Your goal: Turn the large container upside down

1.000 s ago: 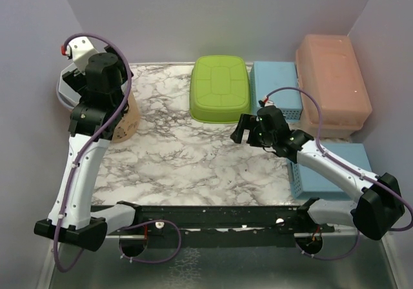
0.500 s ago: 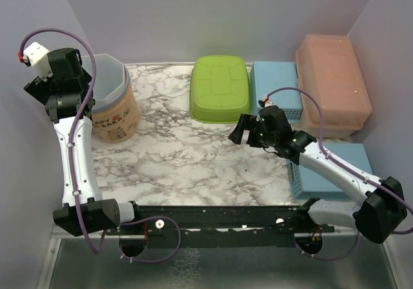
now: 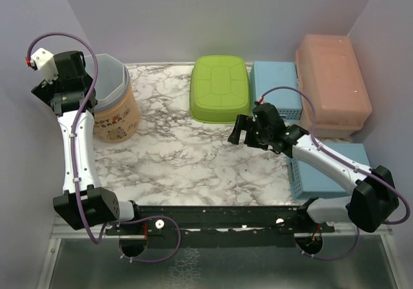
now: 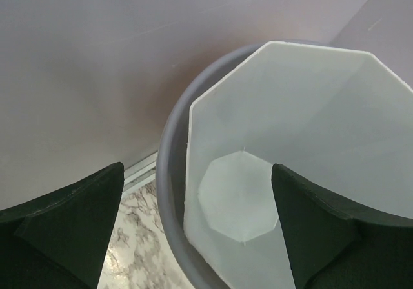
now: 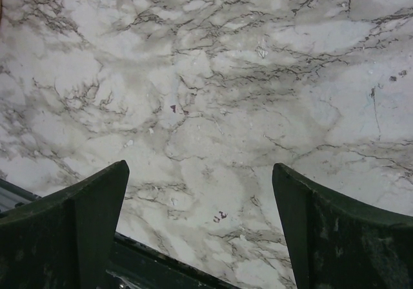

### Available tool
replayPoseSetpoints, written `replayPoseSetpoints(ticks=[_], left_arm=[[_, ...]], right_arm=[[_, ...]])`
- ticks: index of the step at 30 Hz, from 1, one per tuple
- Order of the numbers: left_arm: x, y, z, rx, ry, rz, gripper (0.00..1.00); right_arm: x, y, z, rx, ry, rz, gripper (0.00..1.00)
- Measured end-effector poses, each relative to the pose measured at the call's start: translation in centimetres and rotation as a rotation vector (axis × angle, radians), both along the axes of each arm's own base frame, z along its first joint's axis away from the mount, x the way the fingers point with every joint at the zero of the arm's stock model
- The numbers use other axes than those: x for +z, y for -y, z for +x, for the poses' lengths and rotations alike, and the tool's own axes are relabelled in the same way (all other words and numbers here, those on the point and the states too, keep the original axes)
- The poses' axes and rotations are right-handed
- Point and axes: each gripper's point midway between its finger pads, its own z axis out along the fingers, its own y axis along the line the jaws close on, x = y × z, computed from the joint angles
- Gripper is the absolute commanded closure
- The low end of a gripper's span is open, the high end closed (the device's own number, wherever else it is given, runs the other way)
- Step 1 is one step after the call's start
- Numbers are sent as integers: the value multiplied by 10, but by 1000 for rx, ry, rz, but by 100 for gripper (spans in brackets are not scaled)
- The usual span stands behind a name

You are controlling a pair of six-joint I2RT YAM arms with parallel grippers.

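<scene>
Top external view first: the large container (image 3: 115, 108), a round plastic tub with a translucent grey upper wall and an orange printed label around its lower half, stands upright at the far left of the white, grey-veined marble-patterned tabletop (image 3: 181, 163), mouth facing up. The left arm rises from its base and bends over that corner, its wrist just left of the tub's rim. Over to the left wrist camera: the left gripper (image 4: 197, 169) points at a slant with its black fingers (image 4: 71, 224) spread wide. One finger is outside the tub, over the wall and a sliver of tabletop, and the other is over the pale eight-sided interior, so the grey rim runs between them (whether either finger touches the rim, I cannot tell). Nothing is clamped. Back on top, the right gripper (image 3: 239, 129) hangs over the middle of the table, just in front of an overturned lime-green rectangular plastic tub (image 3: 221, 88). The right wrist camera shows its dark fingers (image 5: 77, 218) wide apart with only bare marble between them, holding nothing. Along the right side sit a light blue perforated basket (image 3: 276, 86), a second light blue basket (image 3: 329, 173) nearer the bases, and a salmon-pink rectangular bin (image 3: 332, 79).
</scene>
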Motion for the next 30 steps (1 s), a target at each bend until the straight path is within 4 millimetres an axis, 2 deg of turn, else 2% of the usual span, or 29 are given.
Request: replayPoseSetpoints(ticks=[7, 10, 15, 22, 30], left_arm=[[-6, -3, 10, -2, 4, 2, 19], [-16, -3, 11, -3, -2, -5, 31], [-35, 1, 13, -23, -28, -36, 37], [-37, 1, 11, -22, -13, -42, 40], [-38, 0, 9, -26, -12, -39, 50]], right_arm=[[12, -7, 8, -6, -12, 6, 4], [13, -10, 9, -10, -26, 14, 4], [12, -13, 10, -14, -43, 16, 4], [6, -14, 11, -20, -70, 6, 4], [5, -14, 9, -21, -82, 6, 4]])
